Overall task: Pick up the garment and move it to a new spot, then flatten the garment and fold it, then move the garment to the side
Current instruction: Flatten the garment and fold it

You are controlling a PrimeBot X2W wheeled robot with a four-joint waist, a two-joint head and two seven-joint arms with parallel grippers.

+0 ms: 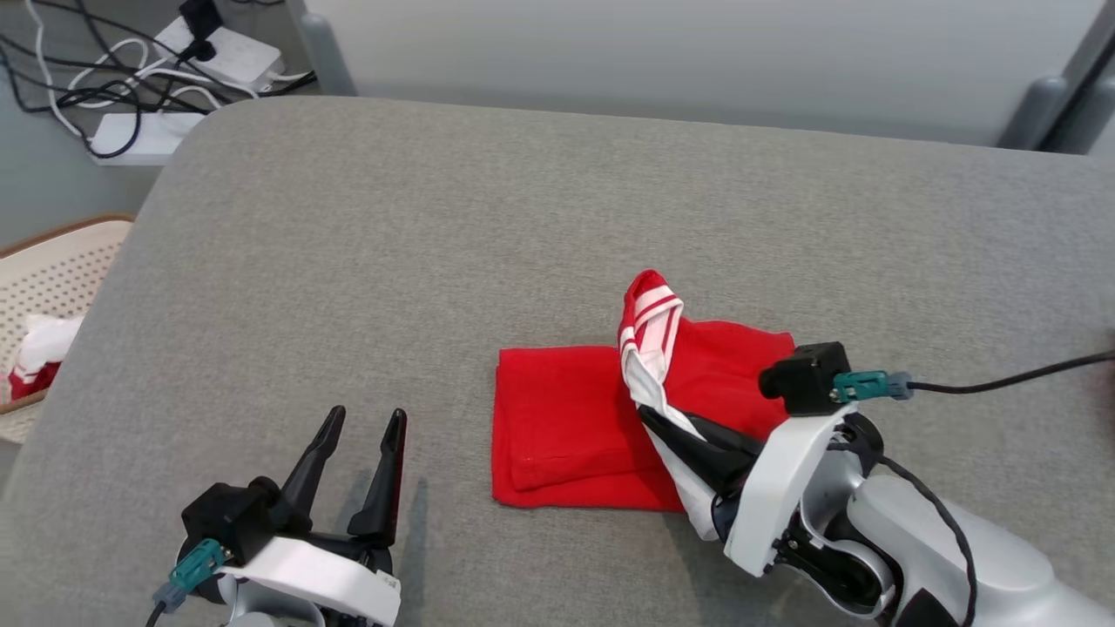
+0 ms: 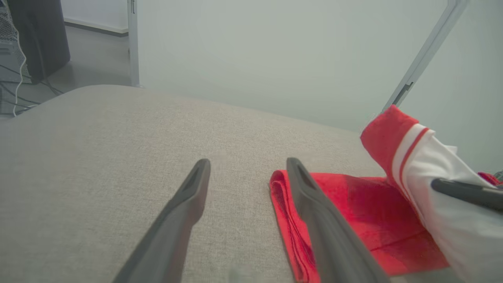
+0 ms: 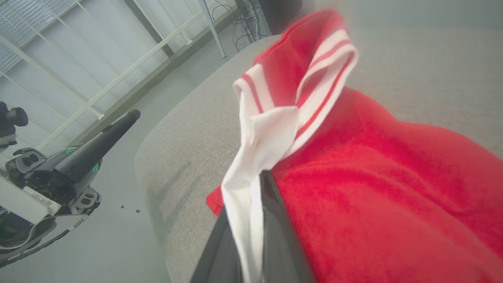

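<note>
The garment (image 1: 566, 422) is red with a white, red-striped trim and lies partly folded on the grey cushion (image 1: 435, 261). My right gripper (image 1: 649, 416) is shut on the white trim (image 3: 251, 173) and holds that part lifted above the rest of the cloth, so the striped end (image 1: 649, 318) stands up. In the left wrist view the garment (image 2: 353, 220) lies flat just right of my fingers, with the raised trim (image 2: 416, 157) beyond. My left gripper (image 1: 366, 420) stands open over bare cushion to the left of the garment, holding nothing.
A pale perforated basket (image 1: 52, 279) holding red and white cloth stands off the cushion's left edge. Power strips and cables (image 1: 148, 87) lie on the floor at the back left. A black cable (image 1: 1010, 379) runs from my right wrist.
</note>
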